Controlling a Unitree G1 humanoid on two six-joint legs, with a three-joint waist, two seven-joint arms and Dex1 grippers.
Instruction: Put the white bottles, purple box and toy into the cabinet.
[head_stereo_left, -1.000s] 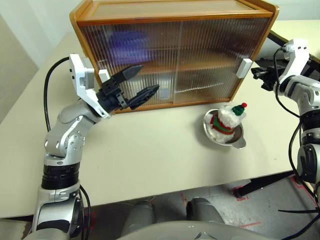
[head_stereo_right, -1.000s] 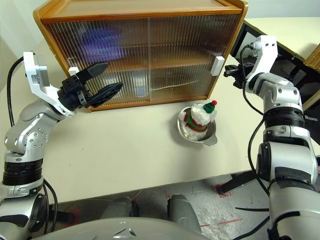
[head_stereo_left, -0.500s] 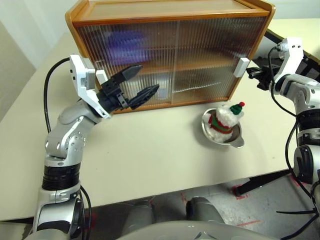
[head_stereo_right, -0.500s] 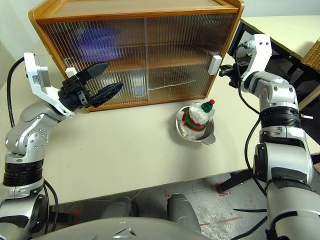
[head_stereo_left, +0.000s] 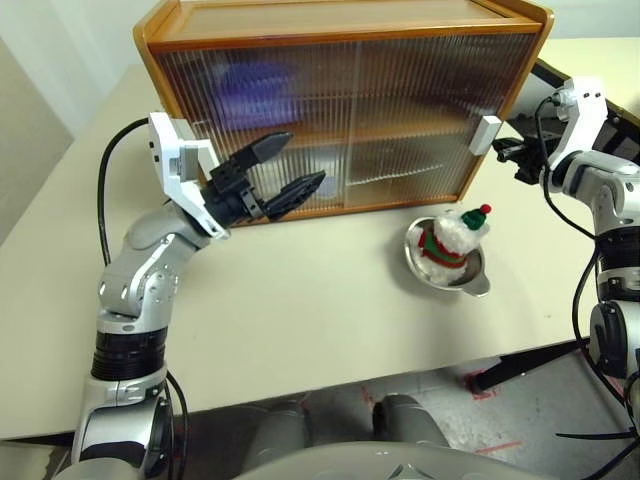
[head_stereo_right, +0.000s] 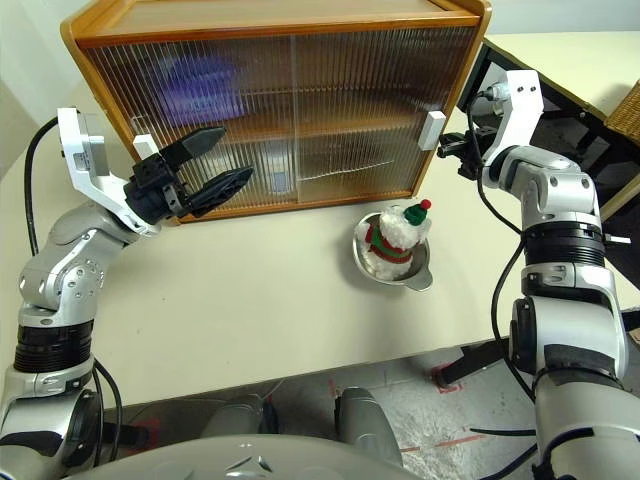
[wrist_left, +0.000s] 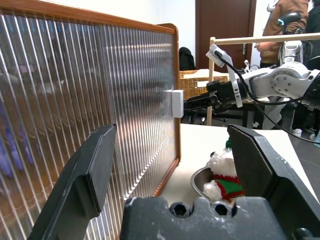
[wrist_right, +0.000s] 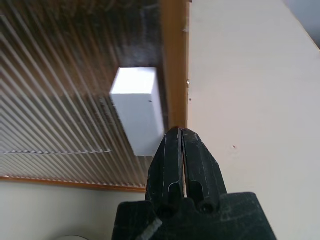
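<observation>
The cabinet (head_stereo_left: 350, 100) stands at the back of the table with both ribbed doors slid shut. A purple box (head_stereo_left: 255, 85) shows as a purple blur behind the left door, on the upper level. The white bottles are hidden behind the ribbing. The toy (head_stereo_left: 455, 238), a white snowman with a green hat, sits in a metal bowl (head_stereo_left: 472, 285) in front of the right door. My left gripper (head_stereo_left: 306, 158) hangs open before the left door, holding nothing. My right gripper (wrist_right: 180, 132) is shut, its tip just beside the white handle (wrist_right: 137, 107) at the right door's outer edge.
The cream table (head_stereo_left: 300, 310) stretches in front of the cabinet to its near edge. Dark furniture (head_stereo_right: 590, 140) and a wicker basket (head_stereo_right: 628, 110) stand off the table's right side. A person (wrist_left: 282, 15) stands far behind in the room.
My right arm has bent, bringing its wrist slightly nearer the cabinet, with the shut gripper still by the handle. The left arm has moved slightly. The view has shifted a little.
</observation>
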